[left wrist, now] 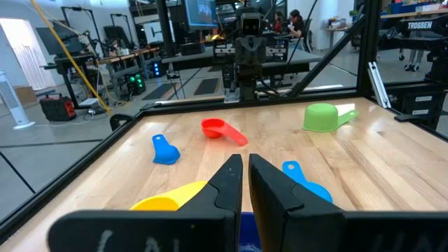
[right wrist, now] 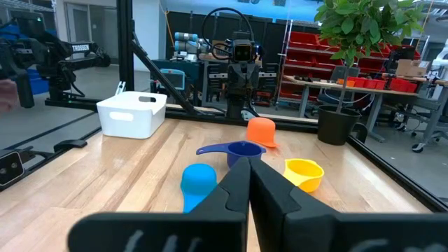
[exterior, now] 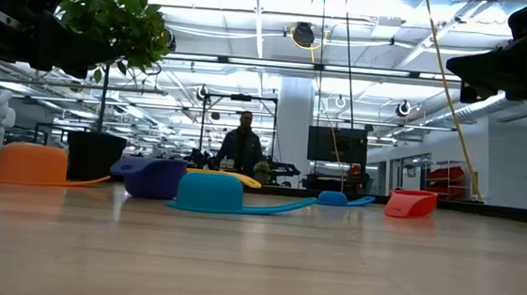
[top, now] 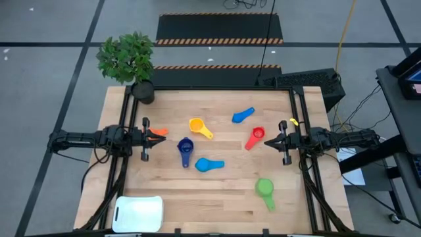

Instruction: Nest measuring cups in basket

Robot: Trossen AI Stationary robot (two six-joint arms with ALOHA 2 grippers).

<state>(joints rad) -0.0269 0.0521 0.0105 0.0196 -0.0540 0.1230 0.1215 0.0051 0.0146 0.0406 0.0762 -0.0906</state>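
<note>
Seven measuring cups lie scattered on the wooden table: orange (top: 160,131), yellow (top: 198,126), dark blue (top: 185,149), light blue (top: 208,164), mid blue (top: 243,116), red (top: 255,137) and green (top: 265,189). The orange cup (right wrist: 261,130) and the light blue cup (right wrist: 199,178) rest mouth down. The yellow cup (right wrist: 304,172) stands mouth up. The white basket (top: 138,214) sits at the table's near left corner. My left gripper (top: 152,137) hangs shut above the orange cup at the left side. My right gripper (top: 268,141) hangs shut at the right side, close to the red cup.
A potted plant (top: 141,89) stands at the table's far left corner. Dark frame rails (top: 304,164) run along the left and right sides. A person (exterior: 242,148) stands in the room beyond the far edge. Bare wood lies between the basket and the green cup.
</note>
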